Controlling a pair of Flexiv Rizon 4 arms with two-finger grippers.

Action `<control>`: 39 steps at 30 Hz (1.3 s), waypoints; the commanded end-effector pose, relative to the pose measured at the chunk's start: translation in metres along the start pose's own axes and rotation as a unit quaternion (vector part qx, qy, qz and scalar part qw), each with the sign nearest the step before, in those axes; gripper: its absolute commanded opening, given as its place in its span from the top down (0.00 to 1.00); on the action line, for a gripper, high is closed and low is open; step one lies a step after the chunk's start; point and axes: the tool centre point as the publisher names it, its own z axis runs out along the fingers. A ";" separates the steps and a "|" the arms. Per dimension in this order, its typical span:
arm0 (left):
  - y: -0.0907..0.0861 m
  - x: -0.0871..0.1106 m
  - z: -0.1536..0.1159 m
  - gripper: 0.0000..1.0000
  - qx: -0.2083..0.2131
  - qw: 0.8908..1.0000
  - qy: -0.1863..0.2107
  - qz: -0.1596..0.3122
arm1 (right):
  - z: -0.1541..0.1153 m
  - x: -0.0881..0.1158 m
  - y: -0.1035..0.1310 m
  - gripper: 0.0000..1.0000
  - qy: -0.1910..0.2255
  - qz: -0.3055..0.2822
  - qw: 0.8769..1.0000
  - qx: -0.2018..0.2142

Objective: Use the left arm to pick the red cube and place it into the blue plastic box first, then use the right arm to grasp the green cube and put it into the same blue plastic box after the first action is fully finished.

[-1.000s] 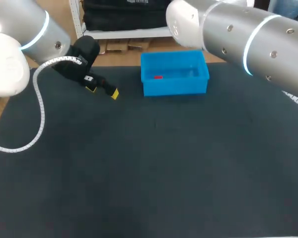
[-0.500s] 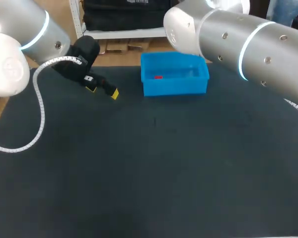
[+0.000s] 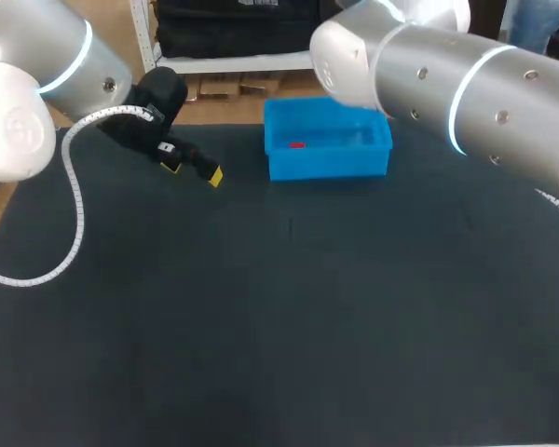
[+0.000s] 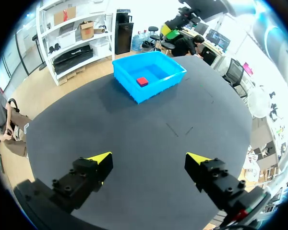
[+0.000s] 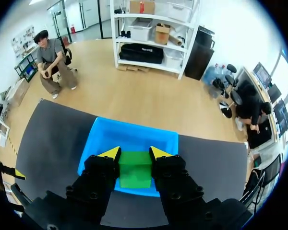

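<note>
Broad table (image 3: pixel 289 326) with dark matte top

- My left gripper (image 4: pixel 149 159) points down at a slant, fingers spread wide.
- My right gripper (image 5: pixel 135 153) pinches the green cube (image 5: pixel 135 175) between both fingers.

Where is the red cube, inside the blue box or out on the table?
Inside. The red cube rests on the floor of the blue box, walls all around it.

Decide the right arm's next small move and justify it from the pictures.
Probably lower the right gripper a little into the blue box. It is shut on the green cube above the box, the red cube already lies inside, and the left gripper sits open, clear of the box.
</note>
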 end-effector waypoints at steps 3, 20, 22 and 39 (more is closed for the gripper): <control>0.001 0.001 0.000 0.00 0.002 1.000 -0.001 0.001 | 0.008 -0.012 0.000 1.00 0.054 -0.001 0.999 -0.002; 0.001 0.001 0.000 0.00 0.002 1.000 -0.001 0.001 | 0.008 -0.013 0.000 0.00 0.058 -0.001 0.998 -0.001; 0.001 0.001 0.000 0.00 0.002 1.000 -0.001 0.001 | 0.008 -0.013 0.000 0.00 0.058 -0.001 0.998 -0.001; 0.001 0.001 0.000 0.00 0.002 1.000 -0.001 0.001 | -0.005 0.003 -0.008 0.00 0.059 -0.006 0.998 0.015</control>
